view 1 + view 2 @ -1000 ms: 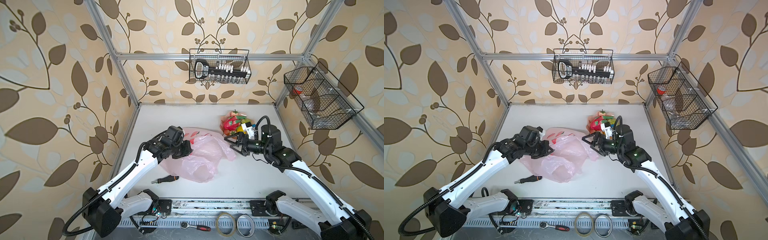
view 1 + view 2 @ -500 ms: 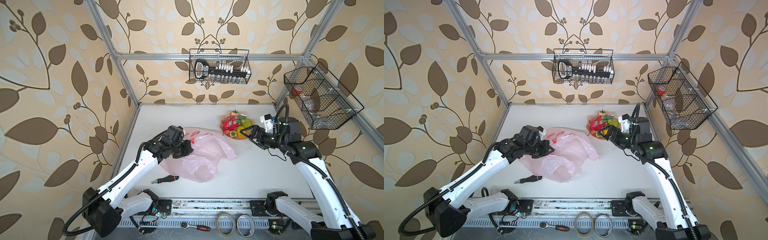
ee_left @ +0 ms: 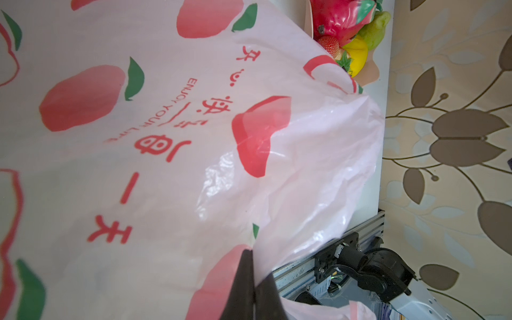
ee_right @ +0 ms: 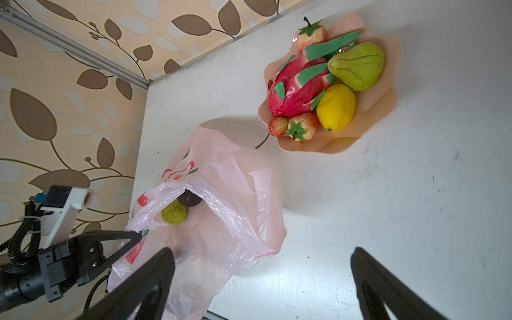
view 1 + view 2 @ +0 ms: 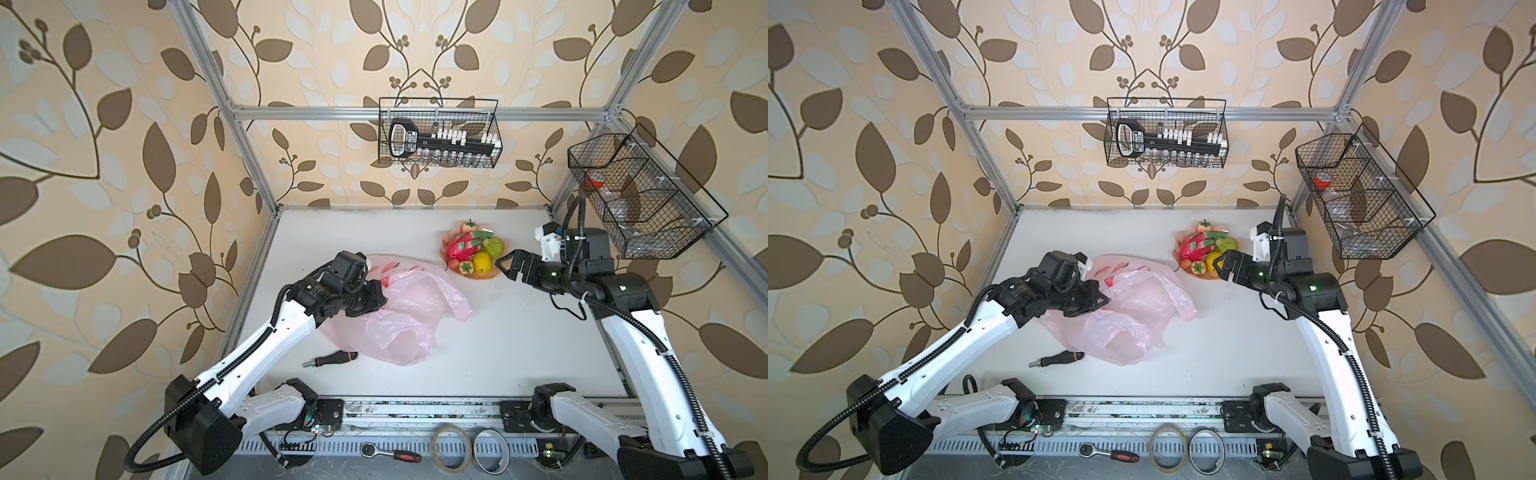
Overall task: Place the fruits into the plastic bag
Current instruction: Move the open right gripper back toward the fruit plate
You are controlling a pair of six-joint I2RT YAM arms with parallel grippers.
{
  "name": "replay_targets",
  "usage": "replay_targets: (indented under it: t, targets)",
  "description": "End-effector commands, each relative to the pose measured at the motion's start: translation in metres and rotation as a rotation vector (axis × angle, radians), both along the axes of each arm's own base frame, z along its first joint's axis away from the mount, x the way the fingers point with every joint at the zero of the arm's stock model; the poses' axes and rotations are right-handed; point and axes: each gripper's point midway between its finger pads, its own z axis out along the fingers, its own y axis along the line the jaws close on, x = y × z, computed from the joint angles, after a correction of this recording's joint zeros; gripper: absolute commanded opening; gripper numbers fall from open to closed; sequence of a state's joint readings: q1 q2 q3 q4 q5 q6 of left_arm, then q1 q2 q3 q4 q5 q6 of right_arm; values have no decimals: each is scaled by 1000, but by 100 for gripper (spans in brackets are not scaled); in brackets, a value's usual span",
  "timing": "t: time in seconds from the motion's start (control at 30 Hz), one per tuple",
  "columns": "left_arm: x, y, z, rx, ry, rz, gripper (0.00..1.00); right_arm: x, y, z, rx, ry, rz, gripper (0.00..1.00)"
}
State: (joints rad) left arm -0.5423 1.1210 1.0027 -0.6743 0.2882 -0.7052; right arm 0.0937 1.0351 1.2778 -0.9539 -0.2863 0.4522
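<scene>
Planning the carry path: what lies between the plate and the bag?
Bare table between plate and bag, save one thin fruit stem; right wrist view shows it.

pale-pink plastic bag (image 4: 238, 177) printed with red peaches, yellow lemon (image 4: 336, 107), green pear (image 4: 357, 66)

Our left end effector (image 4: 138, 234) is pinched tight on the plastic bag (image 4: 235, 194) rim, arm stretched forward; our right end effector (image 5: 504, 269) hangs empty, jaws spread wide.
</scene>
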Motion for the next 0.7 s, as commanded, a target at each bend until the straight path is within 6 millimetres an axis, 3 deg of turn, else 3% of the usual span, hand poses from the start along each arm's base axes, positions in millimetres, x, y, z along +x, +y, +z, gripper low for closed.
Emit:
replay_targets:
  t: [0.0, 0.5, 0.6, 0.67]
  targets:
    - [1, -3, 17, -35, -61, -27, 0, 2, -6, 2, -40, -8, -7, 100]
    - [-1, -2, 19, -43, -62, -26, 0, 18, -19, -18, -54, 20, -40, 99]
    - [-1, -2, 19, -43, -64, -23, 0, 31, -21, -27, -66, 31, -40, 98]
    - [-1, -2, 20, -43, -64, -23, 0, 34, -21, -43, -64, 63, -39, 97]
